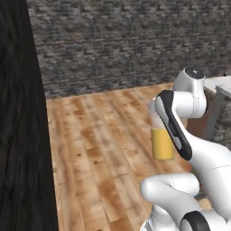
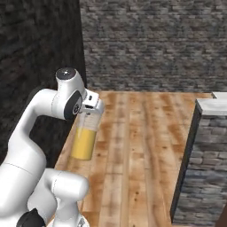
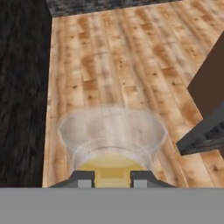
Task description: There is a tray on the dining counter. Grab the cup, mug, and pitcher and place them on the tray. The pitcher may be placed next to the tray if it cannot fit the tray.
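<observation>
A wooden plank floor [image 1: 94,149] fills the middle of both base views, bounded at the top by a grey stone-brick wall [image 2: 150,44] and, on the left, by a black wall panel [image 1: 20,117]. At the lower right of the right base view stands the end of a stone-faced counter with a pale top [image 2: 206,155]. The white two-finger gripper [image 2: 91,108] appears left of centre in that view, its jaws narrowly parted and clamped on the rim of the tall clear glass cylindrical pitcher [image 2: 84,139] (orange juice fills its lower part), which hangs upright above the floor. In the hand view the pitcher's open mouth [image 3: 111,135] lies at lower centre, just above the dark fingertips [image 3: 83,178]. In the left base view the pitcher [image 1: 162,142] shows right of centre, partly behind the arm.
</observation>
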Motion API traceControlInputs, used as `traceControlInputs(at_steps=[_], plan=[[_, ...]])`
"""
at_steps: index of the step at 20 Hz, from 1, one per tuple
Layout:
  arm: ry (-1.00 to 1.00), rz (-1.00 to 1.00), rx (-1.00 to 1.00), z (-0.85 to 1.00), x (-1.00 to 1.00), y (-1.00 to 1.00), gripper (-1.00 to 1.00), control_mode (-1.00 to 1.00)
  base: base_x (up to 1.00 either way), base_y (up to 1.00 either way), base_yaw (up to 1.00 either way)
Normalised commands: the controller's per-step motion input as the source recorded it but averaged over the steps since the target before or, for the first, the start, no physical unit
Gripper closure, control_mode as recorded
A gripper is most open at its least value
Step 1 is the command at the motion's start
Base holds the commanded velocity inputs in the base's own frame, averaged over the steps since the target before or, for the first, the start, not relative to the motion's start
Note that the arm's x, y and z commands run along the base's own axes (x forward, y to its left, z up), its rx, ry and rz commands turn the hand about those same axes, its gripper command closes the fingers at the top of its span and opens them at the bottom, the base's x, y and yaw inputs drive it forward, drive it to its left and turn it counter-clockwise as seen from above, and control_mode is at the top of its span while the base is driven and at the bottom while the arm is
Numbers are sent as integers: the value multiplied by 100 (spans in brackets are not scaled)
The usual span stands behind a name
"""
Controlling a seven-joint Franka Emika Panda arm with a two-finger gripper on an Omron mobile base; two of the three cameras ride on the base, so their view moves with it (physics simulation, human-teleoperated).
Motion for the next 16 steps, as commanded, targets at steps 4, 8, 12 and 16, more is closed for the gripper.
traceControlInputs(at_steps=[4,8,12,16], plan=[[0,0,0,0,0,0,100,100,100,39,-10],[0,0,0,0,0,0,100,100,100,34,-23],[0,0,0,0,0,0,100,100,100,32,-32],[0,0,0,0,0,0,100,100,100,29,-38]])
